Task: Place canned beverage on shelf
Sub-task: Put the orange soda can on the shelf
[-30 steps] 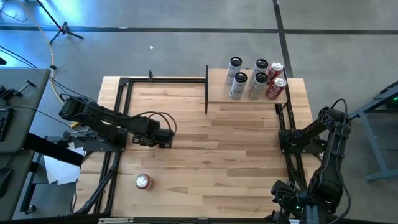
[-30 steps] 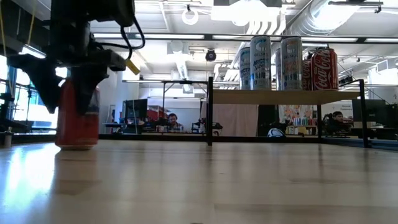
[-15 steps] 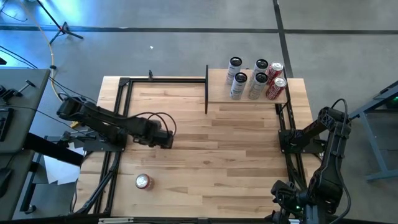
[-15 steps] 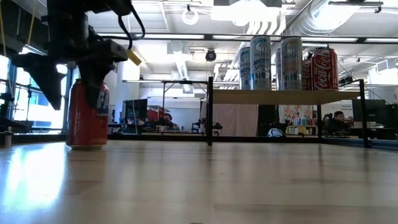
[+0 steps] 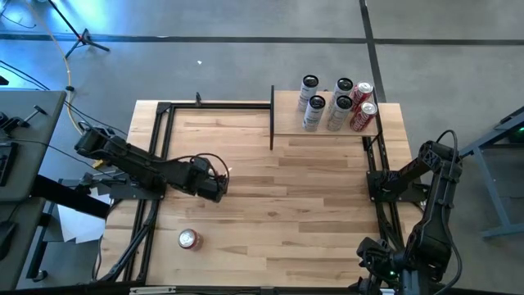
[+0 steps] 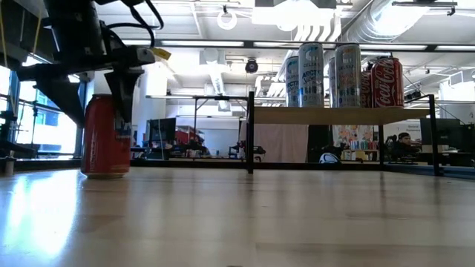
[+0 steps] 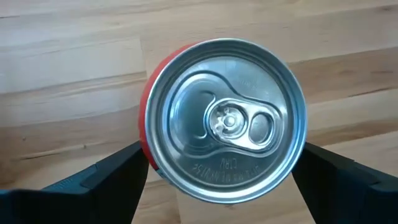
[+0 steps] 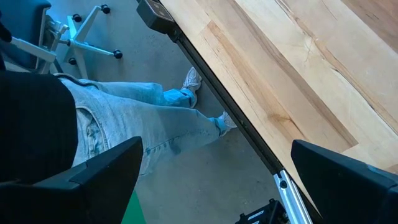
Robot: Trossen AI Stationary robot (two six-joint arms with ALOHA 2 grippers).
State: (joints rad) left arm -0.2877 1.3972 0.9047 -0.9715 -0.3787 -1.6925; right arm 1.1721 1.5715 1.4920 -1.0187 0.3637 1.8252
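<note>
The left gripper (image 7: 224, 186) hangs directly over a red aluminium can with a silver pull-tab lid (image 7: 224, 121), its two dark fingers (image 7: 93, 186) spread wide to either side of the lid and not touching it as far as the left wrist view shows. From table height, the same gripper (image 6: 100, 93) sits at the upper left of the frame with its fingers reaching down on both flanks of the upright red can (image 6: 105, 137), which stands on the large striped wooden tabletop (image 6: 260, 215). From overhead, the left arm stretches in from the left edge and its gripper (image 5: 213, 187) lies left of centre, while another can (image 5: 189, 238) shows near the lower left of the table. The small light-wood shelf with a thin black metal frame (image 5: 286, 123) is at the upper right of the tabletop, well apart from that can, and already carries six cans: four silver ones (image 5: 317, 111) and two red ones (image 5: 363, 115). The right arm waits folded at the lower right beside the table; its gripper (image 8: 211, 186) has its fingers wide apart, looking past the table edge at a seated person's jeans and shoes (image 8: 155, 118).
</note>
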